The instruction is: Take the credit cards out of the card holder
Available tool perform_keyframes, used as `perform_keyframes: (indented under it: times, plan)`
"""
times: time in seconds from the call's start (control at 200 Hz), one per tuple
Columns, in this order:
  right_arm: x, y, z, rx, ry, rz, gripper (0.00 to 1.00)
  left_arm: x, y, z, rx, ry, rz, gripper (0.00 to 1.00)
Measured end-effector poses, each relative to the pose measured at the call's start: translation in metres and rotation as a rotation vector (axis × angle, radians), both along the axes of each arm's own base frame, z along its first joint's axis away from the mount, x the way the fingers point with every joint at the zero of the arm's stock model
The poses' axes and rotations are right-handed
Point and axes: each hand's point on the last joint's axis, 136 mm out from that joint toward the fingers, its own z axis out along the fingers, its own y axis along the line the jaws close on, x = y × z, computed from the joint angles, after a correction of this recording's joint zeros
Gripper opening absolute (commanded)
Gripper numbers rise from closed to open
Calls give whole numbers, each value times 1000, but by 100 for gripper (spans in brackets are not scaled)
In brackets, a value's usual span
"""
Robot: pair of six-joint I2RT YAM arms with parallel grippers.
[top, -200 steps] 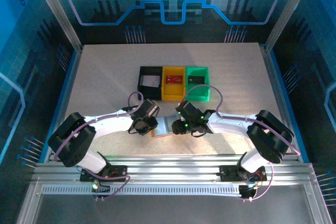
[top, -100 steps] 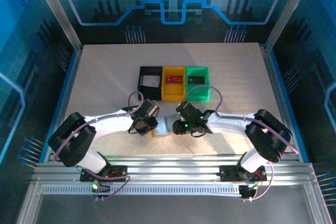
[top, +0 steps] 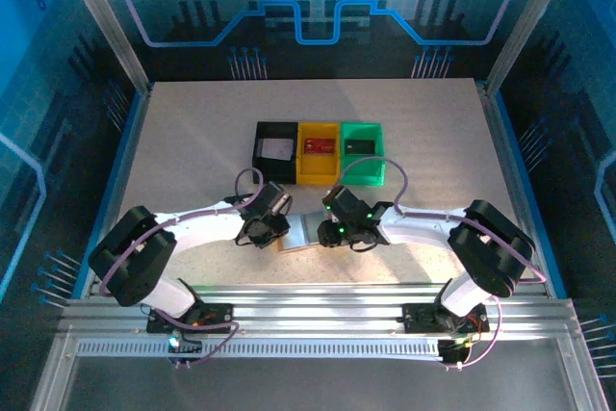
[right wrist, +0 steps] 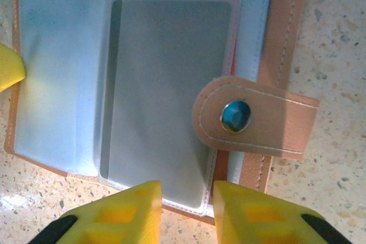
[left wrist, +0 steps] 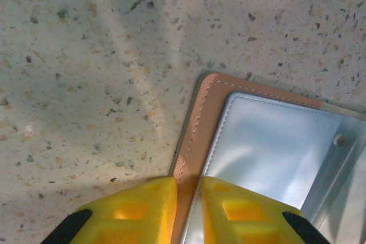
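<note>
Tan card holder [right wrist: 283,32] lies open with 1 grey card [right wrist: 166,84] inside; left fingers [left wrist: 143,210] pinch its edge, right fingers [right wrist: 131,210] parted.

Pinkish-tan card holder [right wrist: 283,38] with pale grey pockets [right wrist: 57,84]; speckled beige table [left wrist: 86,55].

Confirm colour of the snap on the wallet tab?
Shiny blue-green snap, on the card holder tan tab; clearest in right wrist view.
</note>
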Motion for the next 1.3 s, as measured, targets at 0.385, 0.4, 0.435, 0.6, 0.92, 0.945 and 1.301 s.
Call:
perform_keyframes:
  times: [0.385,0.4,0.435,0.6,0.92,0.945,1.301]
  plan:
    - [0,-2,-3,-27,-4,-3,28,0,0,0,-1,2,0,19]
    - [0,-2,-4,-27,-3,-2,28,0,0,0,-1,2,-1,19]
    - [0,-1,-4,-25,-3,-2,28,0,0,-1,0,2,-1,20]
    - [-1,1,-3,-12,5,5,23,0,0,-1,-1,2,-1,20]
    - [-2,3,-2,-2,7,11,16,0,-1,-1,0,2,-2,20]
    - [-2,3,-2,-2,7,10,16,0,-1,-1,0,3,-2,20]
    - [-1,4,2,-2,-2,16,9,-1,-1,-1,0,3,-2,19]
